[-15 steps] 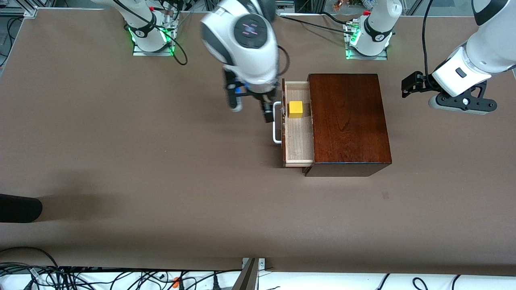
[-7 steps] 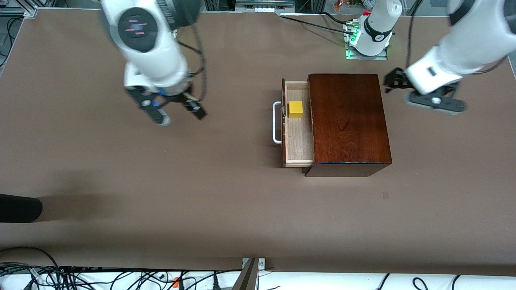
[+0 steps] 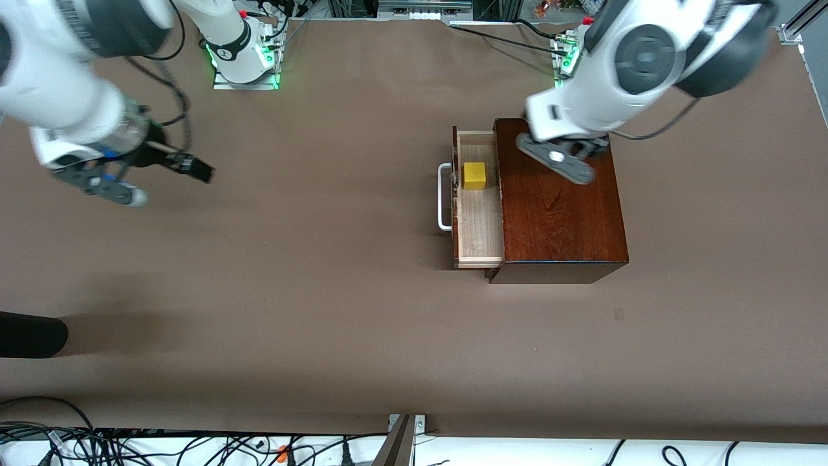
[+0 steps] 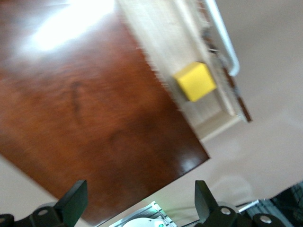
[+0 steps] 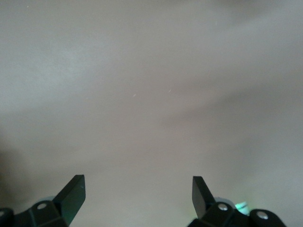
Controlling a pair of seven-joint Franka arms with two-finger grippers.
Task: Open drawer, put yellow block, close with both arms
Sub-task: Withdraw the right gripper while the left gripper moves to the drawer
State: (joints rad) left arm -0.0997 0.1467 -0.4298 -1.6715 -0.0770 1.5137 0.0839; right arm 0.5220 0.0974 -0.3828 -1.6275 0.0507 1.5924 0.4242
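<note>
The drawer (image 3: 482, 226) stands pulled out of the dark wooden box (image 3: 563, 213), its white handle (image 3: 444, 200) facing the right arm's end of the table. The yellow block (image 3: 474, 175) sits in the drawer, in the part farther from the front camera. My left gripper (image 4: 139, 205) hangs open and empty over the box's top (image 4: 85, 104); the left wrist view shows the block (image 4: 195, 81) in the pale tray (image 4: 161, 23). My right gripper (image 3: 162, 182) is open and empty above bare table at the right arm's end, well away from the drawer.
A dark rounded object (image 3: 32, 333) pokes over the table's edge at the right arm's end, nearer the front camera. Cables (image 3: 129, 443) run along the near edge. The two arm bases (image 3: 242, 58) (image 3: 592, 61) stand at the table's back edge.
The right arm swung away from the drawer handle to its own end of the table. The left arm came in from beside the box to over its top. Drawer and block stayed put.
</note>
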